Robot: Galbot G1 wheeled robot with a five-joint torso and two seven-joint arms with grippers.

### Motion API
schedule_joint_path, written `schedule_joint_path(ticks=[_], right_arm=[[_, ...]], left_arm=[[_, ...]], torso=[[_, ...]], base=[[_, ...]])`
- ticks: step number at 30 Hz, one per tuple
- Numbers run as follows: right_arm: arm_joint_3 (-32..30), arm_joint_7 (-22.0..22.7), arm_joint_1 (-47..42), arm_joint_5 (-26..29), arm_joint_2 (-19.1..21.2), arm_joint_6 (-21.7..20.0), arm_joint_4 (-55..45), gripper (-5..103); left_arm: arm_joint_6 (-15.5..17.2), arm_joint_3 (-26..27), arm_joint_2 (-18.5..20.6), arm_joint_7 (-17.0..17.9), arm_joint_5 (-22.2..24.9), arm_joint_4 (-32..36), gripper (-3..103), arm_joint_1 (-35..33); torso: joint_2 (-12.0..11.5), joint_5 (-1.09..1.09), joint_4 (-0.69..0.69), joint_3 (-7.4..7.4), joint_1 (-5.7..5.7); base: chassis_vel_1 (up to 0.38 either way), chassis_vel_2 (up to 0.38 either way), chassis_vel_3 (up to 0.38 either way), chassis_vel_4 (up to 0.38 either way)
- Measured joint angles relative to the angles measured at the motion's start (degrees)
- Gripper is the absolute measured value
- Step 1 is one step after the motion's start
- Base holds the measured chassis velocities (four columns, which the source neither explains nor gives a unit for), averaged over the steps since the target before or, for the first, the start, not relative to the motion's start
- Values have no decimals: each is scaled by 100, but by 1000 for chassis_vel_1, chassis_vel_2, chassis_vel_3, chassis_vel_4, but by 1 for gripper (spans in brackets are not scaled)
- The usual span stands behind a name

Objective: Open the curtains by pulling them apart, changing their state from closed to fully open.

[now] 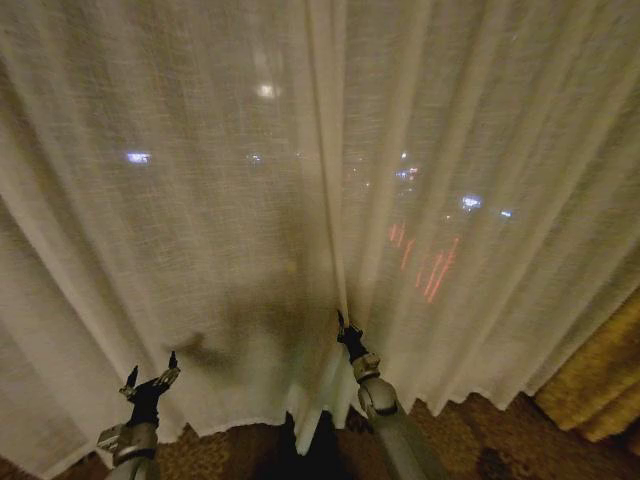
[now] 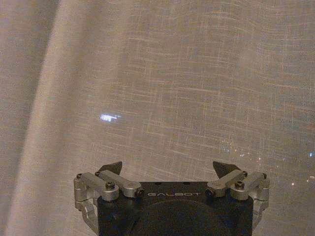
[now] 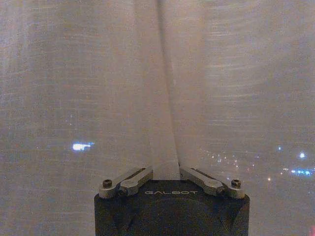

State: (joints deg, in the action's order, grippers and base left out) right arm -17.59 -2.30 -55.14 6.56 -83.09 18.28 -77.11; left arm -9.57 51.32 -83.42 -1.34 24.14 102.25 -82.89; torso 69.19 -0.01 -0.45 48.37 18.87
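A: What takes up most of the scene?

B: The curtains (image 1: 200, 200), two tall sheer cream-white pleated fabric panels, hang closed across the whole window. City lights glow through the weave. Their inner edges meet in a bunched vertical fold (image 1: 325, 150) a little right of centre in the head view, and the wavy hem sits just above the dark patterned carpet (image 1: 460, 440).

A: Anything beside them?

B: A thicker mustard-gold opaque drape (image 1: 600, 385) hangs at the lower right, next to the right panel.

A: Where is the right gripper?

B: The right gripper (image 1: 343, 325) reaches up to the central fold, low on the curtains. In the right wrist view its silver linkage arms angle inward and the fold of fabric (image 3: 165, 123) runs straight down between them, so the jaws are pinched together on that curtain edge.

A: And the left gripper?

B: The left gripper (image 1: 152, 370) is held up lower left, in front of the left panel. In the left wrist view its black fingertips (image 2: 112, 167) stand wide apart, with nothing between them; the fabric (image 2: 172, 88) lies just beyond.
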Motion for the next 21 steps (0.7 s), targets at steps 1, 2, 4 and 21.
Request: schedule_joint_path(ticks=[1, 2, 4, 21], right_arm=[[-2, -3, 0, 0, -4, 3, 3, 0], [-10, -10, 0, 0, -13, 8, 10, 0], [-16, -17, -2, 0, -21, 12, 16, 0], [-35, -61, 0, -9, -50, 38, 57, 0]], left_arm=[[0, 0, 0, 0, 0, 0, 100, 0], [0, 0, 0, 0, 0, 0, 100, 0], [0, 0, 0, 0, 0, 0, 100, 0], [0, 0, 0, 0, 0, 0, 100, 0]], torso=[[0, 1, 0, 0, 0], [0, 2, -1, 0, 0], [0, 0, -1, 0, 0], [-1, 1, -1, 0, 1]], base=[[-320, -356, 328, 334], [-334, -354, 327, 325], [-359, -363, 348, 321], [-356, -353, 361, 354]])
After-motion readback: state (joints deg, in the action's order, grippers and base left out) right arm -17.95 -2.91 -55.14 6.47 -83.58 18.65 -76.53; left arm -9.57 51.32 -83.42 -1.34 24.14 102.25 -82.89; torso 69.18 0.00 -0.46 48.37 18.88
